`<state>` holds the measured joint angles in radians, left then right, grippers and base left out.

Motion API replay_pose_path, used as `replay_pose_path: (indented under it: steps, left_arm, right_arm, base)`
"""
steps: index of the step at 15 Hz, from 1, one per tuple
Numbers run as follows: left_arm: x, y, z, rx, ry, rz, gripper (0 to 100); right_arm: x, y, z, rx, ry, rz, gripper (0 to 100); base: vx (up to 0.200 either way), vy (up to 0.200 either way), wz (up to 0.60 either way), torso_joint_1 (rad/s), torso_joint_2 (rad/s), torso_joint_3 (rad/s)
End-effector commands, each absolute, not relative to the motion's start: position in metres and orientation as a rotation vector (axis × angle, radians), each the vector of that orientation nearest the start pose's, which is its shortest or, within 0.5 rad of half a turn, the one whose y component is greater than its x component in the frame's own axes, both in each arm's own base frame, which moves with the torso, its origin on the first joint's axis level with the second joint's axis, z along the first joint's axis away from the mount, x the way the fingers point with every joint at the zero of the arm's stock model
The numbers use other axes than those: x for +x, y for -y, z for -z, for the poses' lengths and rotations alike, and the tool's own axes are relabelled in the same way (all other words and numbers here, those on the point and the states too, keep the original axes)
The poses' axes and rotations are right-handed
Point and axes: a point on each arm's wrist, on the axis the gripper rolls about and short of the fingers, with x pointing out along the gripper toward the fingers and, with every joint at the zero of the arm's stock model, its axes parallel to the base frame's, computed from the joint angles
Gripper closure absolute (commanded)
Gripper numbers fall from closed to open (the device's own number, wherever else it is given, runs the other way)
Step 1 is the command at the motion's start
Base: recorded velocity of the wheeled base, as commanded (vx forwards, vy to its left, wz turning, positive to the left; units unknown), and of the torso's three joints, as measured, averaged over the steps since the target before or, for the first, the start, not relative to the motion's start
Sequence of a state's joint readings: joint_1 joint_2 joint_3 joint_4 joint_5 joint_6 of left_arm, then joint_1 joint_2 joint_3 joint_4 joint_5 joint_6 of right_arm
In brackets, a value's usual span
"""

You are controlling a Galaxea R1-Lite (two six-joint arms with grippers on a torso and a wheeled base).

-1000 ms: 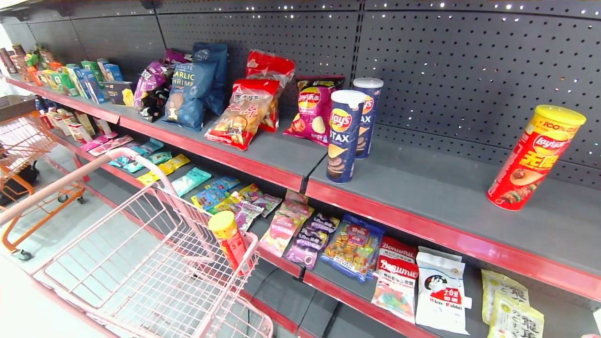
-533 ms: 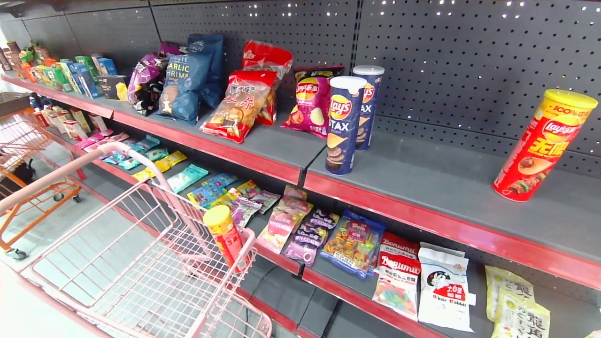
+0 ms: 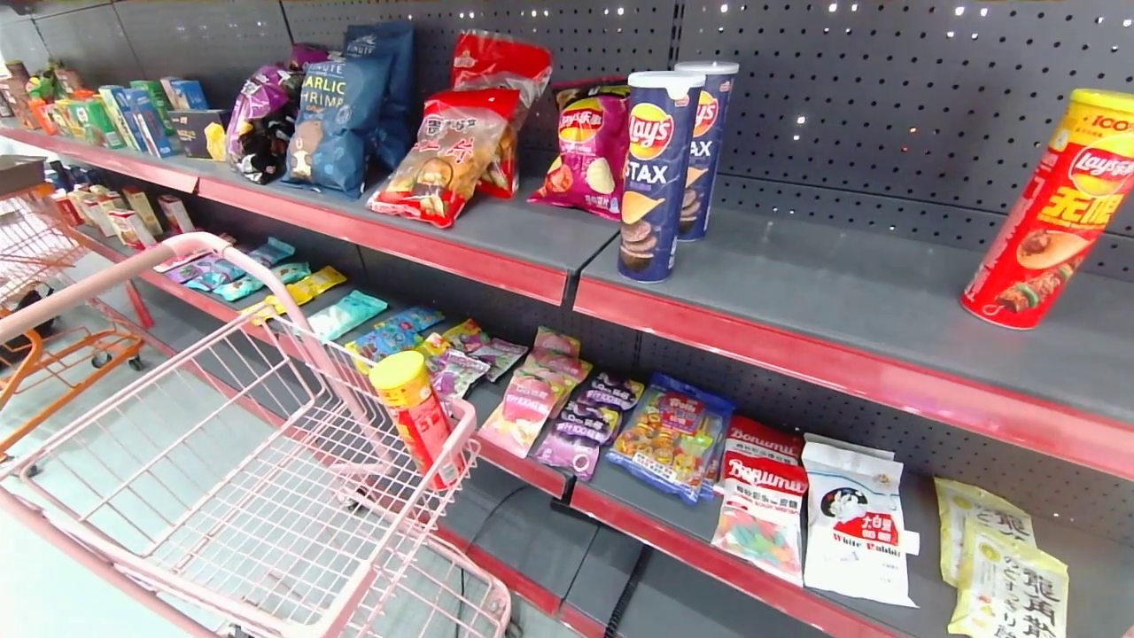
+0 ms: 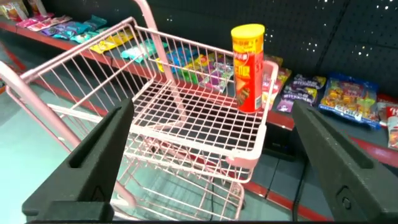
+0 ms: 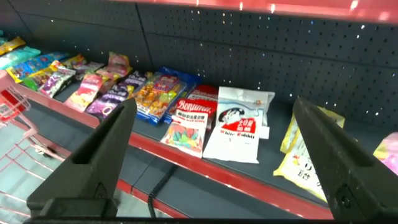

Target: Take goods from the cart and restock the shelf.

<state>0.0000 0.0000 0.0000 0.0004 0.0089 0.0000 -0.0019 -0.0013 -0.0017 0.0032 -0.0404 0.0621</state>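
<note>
Left wrist view | left gripper, jaws spread, faces can propped in cart corner, likely next pick | right gripper likewise spread.

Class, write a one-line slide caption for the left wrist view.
Left gripper, open, looks down on a pink cart with one red-and-yellow chip can standing in its corner.

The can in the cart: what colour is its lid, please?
Yellow lid, clearest in the left wrist view.
</note>
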Motion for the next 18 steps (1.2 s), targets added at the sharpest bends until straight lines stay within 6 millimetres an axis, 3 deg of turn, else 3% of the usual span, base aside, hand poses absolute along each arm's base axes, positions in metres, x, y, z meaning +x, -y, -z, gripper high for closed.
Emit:
replay_pose_path:
  steps: [1,5,6,7,8,9,10,12,13,14,17,18]
  left_arm:
    - [-0.023,0.0,-0.075,0.0,0.0,-0.009,0]
    - [-0.023,0.001,-0.078,-0.001,0.015,0.023,0]
    - [-0.018,0.001,-0.147,-0.059,0.077,0.09,0]
    - [-0.003,0.001,-0.187,-0.124,0.068,0.092,0]
    - [0.031,0.001,-0.239,-0.189,0.061,0.057,0]
    - [0.071,0.002,-0.256,-0.188,-0.023,0.027,0]
    - [0.108,0.003,-0.252,-0.185,-0.11,0.019,0]
    - [0.187,0.0,-0.219,-0.191,-0.202,0.037,0]
    - [0.206,-0.004,-0.208,-0.188,-0.209,0.071,0]
    - [0.23,-0.011,-0.182,-0.144,-0.26,0.19,0]
    - [0.269,-0.052,-0.109,0.047,-0.374,0.439,0]
    - [0.285,-0.055,-0.089,0.094,-0.351,0.515,0]
  right_arm:
    - [-0.023,0.001,-0.076,0.061,0.0,0.041,0]
    - [-0.023,0.001,-0.076,0.054,0.0,0.04,0]
    - [-0.023,0.001,-0.076,0.054,0.0,0.04,0]
    - [-0.023,0.001,-0.076,0.052,-0.001,0.038,0]
    - [-0.023,0.001,-0.076,0.049,-0.001,0.037,0]
    - [-0.023,0.001,-0.076,0.046,-0.001,0.035,0]
    - [-0.023,0.001,-0.076,0.044,-0.001,0.035,0]
    - [-0.023,0.001,-0.076,0.044,-0.001,0.035,0]
    - [-0.023,0.001,-0.076,0.043,-0.001,0.035,0]
    - [-0.023,0.001,-0.076,0.041,-0.001,0.035,0]
    - [-0.023,0.001,-0.076,0.038,-0.001,0.034,0]
    - [-0.023,0.001,-0.076,0.031,-0.001,0.031,0]
  base:
    - [0.0,0.0,0.0,-0.188,0.54,0.354]
    - [0.0,0.0,0.0,-0.119,0.38,0.253]
    - [0.0,0.0,0.0,-0.032,0.1,0.061]
    - [0.0,0.0,0.0,-0.012,0.07,0.041]
    - [0.0,0.0,0.0,0.0,0.0,0.0]
    - [0.0,0.0,0.0,0.0,0.0,0.0]
    - [0.0,0.0,0.0,0.0,0.0,0.0]
    - [0.0,0.0,0.0,0.0,0.0,0.0]
    - [0.0,0.0,0.0,0.0,0.0,0.0]
    - [0.0,0.0,0.0,0.0,0.0,0.0]
    - [0.0,0.0,0.0,0.0,0.0,0.0]
    - [0.0,0.0,0.0,0.0,0.0,0.0]
